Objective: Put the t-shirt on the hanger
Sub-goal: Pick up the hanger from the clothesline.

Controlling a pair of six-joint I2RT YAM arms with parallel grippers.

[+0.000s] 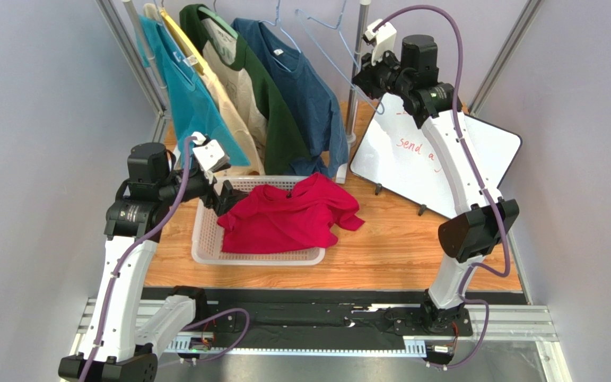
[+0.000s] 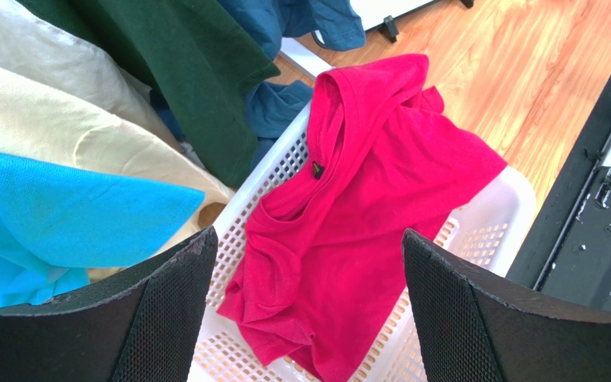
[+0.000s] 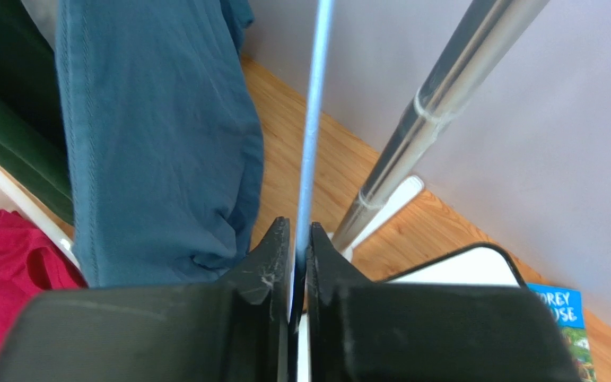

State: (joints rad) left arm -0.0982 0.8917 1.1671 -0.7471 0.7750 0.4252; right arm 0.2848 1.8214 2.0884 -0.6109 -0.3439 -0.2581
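Pinched tight on light-blue hanger [image 3: 315, 103] wire: right gripper [image 3: 301, 239] | splayed wide above red t-shirt [image 2: 364, 183] heaped in white basket [image 2: 516, 199]: left gripper [image 2: 309, 239] | next: unhook gently, keep wire square, dodge steel pole [image 3: 436, 103].

Left end effector [image 2: 307, 239] spread; right end effector [image 3: 299, 235] pinched, raised.

1. Red handwriting is being shown on the whiteboard [image 1: 400, 159]. "send a" is being read on its lower line, while the line above is being partly covered and cannot be made out.
2. The cut-off pale letters "OREY" and, beneath them, "OUSE" are being displayed on the blue cover of a book [image 3: 562, 314], at the edge of the right wrist view.
3. A small dark neck tag [image 2: 317, 169] is being shown inside the collar of the t-shirt [image 2: 364, 223], and nothing on it is being made legible.
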